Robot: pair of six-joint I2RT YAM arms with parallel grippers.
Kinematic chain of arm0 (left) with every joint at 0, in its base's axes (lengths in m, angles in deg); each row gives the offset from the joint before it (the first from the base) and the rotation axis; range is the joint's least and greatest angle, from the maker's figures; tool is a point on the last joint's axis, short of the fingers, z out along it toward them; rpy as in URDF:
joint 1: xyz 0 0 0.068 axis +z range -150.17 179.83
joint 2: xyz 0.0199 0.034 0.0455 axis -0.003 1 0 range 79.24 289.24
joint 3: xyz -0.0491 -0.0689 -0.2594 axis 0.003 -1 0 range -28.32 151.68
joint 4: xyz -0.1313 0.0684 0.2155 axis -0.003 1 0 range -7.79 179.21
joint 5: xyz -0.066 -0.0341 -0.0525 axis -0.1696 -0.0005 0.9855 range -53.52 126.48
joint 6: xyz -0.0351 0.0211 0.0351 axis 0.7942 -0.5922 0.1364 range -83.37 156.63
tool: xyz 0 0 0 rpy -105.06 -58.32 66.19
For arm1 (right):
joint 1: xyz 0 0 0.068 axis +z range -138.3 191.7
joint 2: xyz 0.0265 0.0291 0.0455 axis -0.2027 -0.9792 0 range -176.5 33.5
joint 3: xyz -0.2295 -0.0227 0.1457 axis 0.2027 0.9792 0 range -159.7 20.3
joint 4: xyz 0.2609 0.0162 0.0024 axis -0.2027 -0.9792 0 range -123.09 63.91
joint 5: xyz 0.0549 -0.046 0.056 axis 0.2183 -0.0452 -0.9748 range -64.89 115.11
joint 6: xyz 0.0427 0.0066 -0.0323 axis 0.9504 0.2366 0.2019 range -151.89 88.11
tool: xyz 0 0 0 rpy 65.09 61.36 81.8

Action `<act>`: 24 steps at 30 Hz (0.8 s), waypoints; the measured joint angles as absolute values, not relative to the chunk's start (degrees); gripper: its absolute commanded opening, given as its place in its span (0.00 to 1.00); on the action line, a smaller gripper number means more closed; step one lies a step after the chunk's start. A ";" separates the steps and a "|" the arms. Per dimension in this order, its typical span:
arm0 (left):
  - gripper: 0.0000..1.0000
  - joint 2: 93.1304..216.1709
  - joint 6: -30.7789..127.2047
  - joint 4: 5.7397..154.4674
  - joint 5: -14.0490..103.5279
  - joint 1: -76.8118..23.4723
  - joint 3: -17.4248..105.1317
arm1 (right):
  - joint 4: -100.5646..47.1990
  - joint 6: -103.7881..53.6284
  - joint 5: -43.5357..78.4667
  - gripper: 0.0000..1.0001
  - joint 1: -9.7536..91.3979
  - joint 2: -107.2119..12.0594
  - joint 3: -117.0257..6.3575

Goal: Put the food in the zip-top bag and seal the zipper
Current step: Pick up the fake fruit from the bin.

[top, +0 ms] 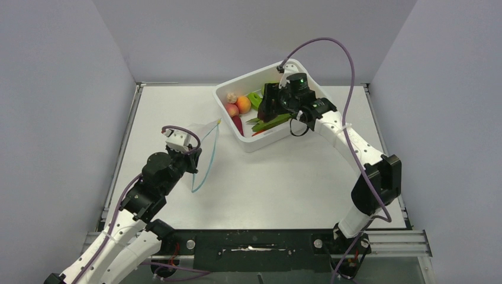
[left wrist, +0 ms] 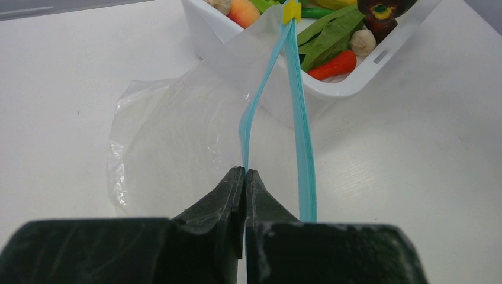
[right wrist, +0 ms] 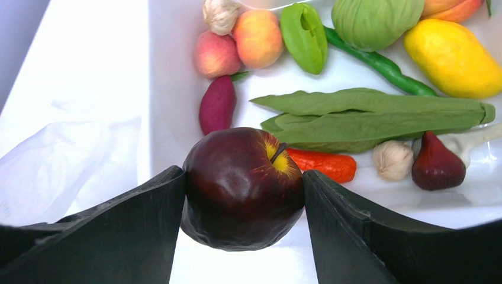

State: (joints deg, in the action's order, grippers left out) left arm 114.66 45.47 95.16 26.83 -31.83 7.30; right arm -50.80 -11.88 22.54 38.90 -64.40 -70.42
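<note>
Right wrist view: the right tool (right wrist: 243,174) grips a dark red apple (right wrist: 237,195) above the white tub (right wrist: 160,71). To its left, the left tool (left wrist: 245,173) pinches one strip of the blue zipper (left wrist: 302,136), holding the zip-top bag (left wrist: 171,136) parted, its body hanging below the tool. The mouth's long axis runs from that tool toward the tub's corner, so I'd say the apple must travel left and drop between the strips.

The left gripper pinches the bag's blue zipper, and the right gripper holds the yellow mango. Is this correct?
No. The right gripper holds the dark red apple, not the mango, which lies in the white tub; the right wrist view shows it. The rest stands.
</note>
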 measured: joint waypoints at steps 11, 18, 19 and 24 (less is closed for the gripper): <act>0.00 114.36 53.91 91.27 29.67 -31.83 5.25 | -44.83 -4.28 20.27 0.42 43.88 -44.10 -52.93; 0.00 115.80 57.04 89.82 30.50 -31.81 5.16 | -38.62 3.26 19.89 0.42 50.44 -36.45 -46.96; 0.00 116.00 57.36 89.65 30.85 -31.81 5.18 | -37.68 4.51 19.89 0.42 51.29 -36.10 -46.20; 0.00 116.74 59.55 89.23 32.80 -31.83 5.18 | -33.38 9.82 19.85 0.42 54.81 -35.81 -42.31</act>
